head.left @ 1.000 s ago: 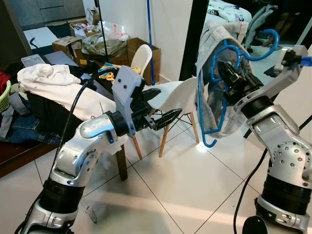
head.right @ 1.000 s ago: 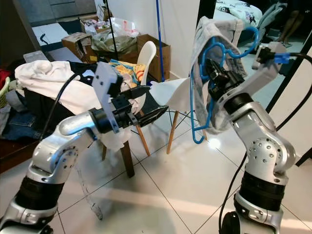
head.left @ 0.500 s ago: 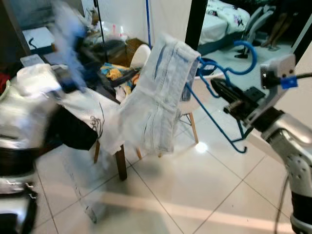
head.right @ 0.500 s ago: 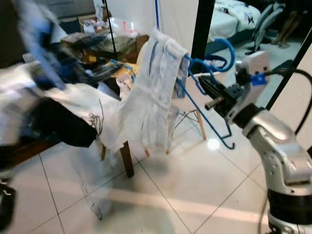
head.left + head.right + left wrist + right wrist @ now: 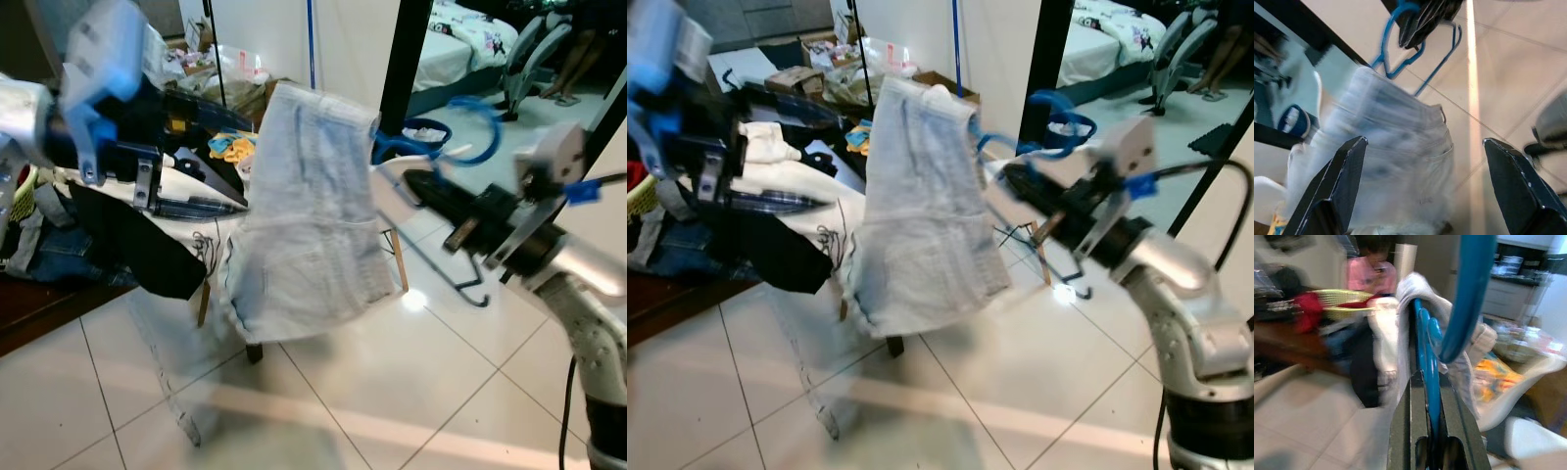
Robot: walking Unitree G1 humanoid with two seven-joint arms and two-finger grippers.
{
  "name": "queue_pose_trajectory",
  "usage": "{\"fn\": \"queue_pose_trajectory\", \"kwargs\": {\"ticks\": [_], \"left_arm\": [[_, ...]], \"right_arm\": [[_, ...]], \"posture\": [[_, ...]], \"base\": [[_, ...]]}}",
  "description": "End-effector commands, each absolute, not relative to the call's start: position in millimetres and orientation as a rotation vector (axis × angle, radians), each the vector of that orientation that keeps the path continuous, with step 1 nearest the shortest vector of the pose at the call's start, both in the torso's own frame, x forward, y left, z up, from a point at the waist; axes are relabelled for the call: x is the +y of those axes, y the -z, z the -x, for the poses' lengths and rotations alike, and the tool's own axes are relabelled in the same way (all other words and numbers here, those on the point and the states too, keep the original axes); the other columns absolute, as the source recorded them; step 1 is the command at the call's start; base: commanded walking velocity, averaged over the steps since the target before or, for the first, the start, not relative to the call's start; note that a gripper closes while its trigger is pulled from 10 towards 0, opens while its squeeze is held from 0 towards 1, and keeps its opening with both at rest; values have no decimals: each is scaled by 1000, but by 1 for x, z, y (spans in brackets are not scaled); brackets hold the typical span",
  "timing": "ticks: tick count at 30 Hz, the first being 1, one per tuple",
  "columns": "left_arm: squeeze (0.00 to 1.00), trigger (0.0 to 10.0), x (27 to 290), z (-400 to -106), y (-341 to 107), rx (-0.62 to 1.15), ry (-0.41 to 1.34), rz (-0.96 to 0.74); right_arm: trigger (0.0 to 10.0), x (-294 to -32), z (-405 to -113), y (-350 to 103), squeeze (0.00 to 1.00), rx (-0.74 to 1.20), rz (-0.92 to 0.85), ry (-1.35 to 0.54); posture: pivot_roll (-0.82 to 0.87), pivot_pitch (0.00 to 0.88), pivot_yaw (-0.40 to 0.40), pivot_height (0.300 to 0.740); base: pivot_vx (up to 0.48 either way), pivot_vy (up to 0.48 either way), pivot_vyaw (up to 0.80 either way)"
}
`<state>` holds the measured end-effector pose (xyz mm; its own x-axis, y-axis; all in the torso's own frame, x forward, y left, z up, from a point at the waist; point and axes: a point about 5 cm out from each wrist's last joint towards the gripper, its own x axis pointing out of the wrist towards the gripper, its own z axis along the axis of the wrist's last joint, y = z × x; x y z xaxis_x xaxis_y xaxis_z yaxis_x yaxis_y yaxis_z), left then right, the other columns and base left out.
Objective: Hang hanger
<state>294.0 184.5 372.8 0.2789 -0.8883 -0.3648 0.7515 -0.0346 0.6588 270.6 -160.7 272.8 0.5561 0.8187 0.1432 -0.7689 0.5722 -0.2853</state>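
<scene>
While one blue hanger (image 5: 460, 147) carries one pale denim garment (image 5: 304, 225)
Right gripper (image 5: 1431, 440) pinches the hanger tight; left gripper (image 5: 1420, 191) gapes wide, holding nothing.

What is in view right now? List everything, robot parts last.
Hanger: one, blue, clamped in the right gripper.
Shorts: one pair, pale denim, draped on the hanger.
Clothes pile: white and black, on furniture at the robot's left.
Cardboard boxes: brown, by the back wall.
Bed: one, through the doorway.
Person: one, pink top, background of the right wrist view.
Left gripper: raised at left, jaws open.
Right gripper: jaws shut on the hanger.
</scene>
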Motion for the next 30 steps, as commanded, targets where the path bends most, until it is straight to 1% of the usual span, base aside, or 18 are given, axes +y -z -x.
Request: {"fn": "queue_pose_trajectory", "kwargs": {"ticks": [1,7,9,17,22,23,24,25,30], "left_arm": [[0,10000,184,-294,-376,-184,1334,-947],[0,10000,182,-302,-381,-173,1329,-1018],[0,10000,179,-308,-378,-147,1340,-1071],[0,10000,177,-312,-376,-135,1350,-1094],[0,10000,176,-314,-368,-104,1395,-1086],[0,5765,176,-315,-364,-78,1428,-1076],[0,5765,176,-315,-364,-78,1428,-1076],[0,0,176,-315,-359,-50,1453,-1067],[0,0,177,-316,-352,-13,1474,-1063]], "right_arm": [[10000,-156,-264,-282,0,-332,216,-987],[10000,-148,-258,-279,0,-321,225,-1058],[10000,-142,-253,-279,0,-329,223,-1101],[10000,-138,-251,-280,0,-336,221,-1125],[10000,-133,-248,-280,0,-340,213,-1156],[10000,-131,-247,-280,0,-344,210,-1168],[10000,-131,-247,-280,0,-344,210,-1168],[10000,-130,-246,-282,0,-351,204,-1175],[10000,-129,-245,-284,0,-362,197,-1178]], "posture": [[39,50,40,740],[37,50,52,740],[35,52,60,740],[34,52,61,740],[32,55,62,740],[31,55,62,740],[31,55,62,740],[30,57,63,740],[27,58,67,740]], "base": [[0,0,0],[0,0,0],[0,0,0],[0,0,0],[0,0,0],[0,0,0],[0,0,0],[0,0,0],[0,0,0]]}}
